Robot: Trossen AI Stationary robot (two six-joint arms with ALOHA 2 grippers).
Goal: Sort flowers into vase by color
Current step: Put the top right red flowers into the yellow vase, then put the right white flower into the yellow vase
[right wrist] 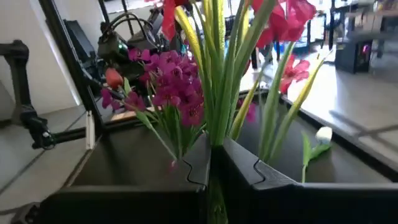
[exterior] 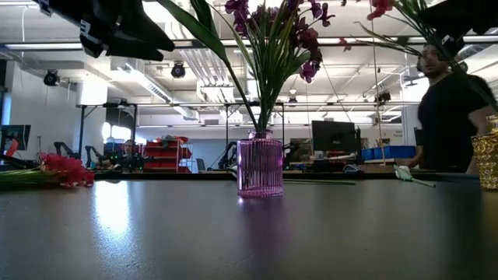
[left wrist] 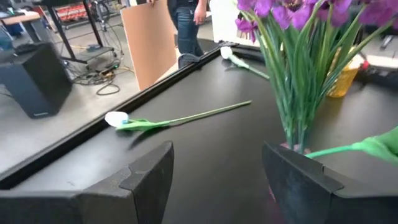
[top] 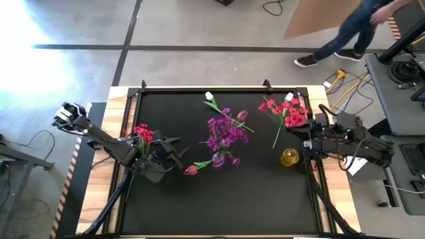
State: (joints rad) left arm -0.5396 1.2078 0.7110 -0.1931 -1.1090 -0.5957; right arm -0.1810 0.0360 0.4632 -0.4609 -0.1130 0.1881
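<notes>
A purple glass vase (exterior: 260,167) holds purple flowers (top: 222,133) at mid-table. A pink-red bloom (top: 191,170) on a green stem (left wrist: 367,147) slants from the vase's mouth toward my left gripper (left wrist: 217,163), which hovers open just left of the vase (top: 219,160), touching nothing. My right gripper (right wrist: 214,150) is shut on a bunch of red flowers (top: 293,114) high over the table's right side, behind the empty yellow vase (top: 289,157). More red flowers (top: 141,132) lie flat at the left. White-budded flowers (left wrist: 116,119) lie along the far edge. My right gripper pinches the green stems (right wrist: 216,127) of the red flowers between its two fingers, some way below the blooms. The fingers come in level from the table's right and lie across the stems. The stems stand nearly upright, blooms (right wrist: 286,18) on top, lower ends (top: 275,141) hanging clear of the table.
A second white flower (top: 289,97) lies at the back of the black tabletop (top: 252,199), and a pink one leans out of the purple vase. A person (top: 345,30) walks beyond the far edge.
</notes>
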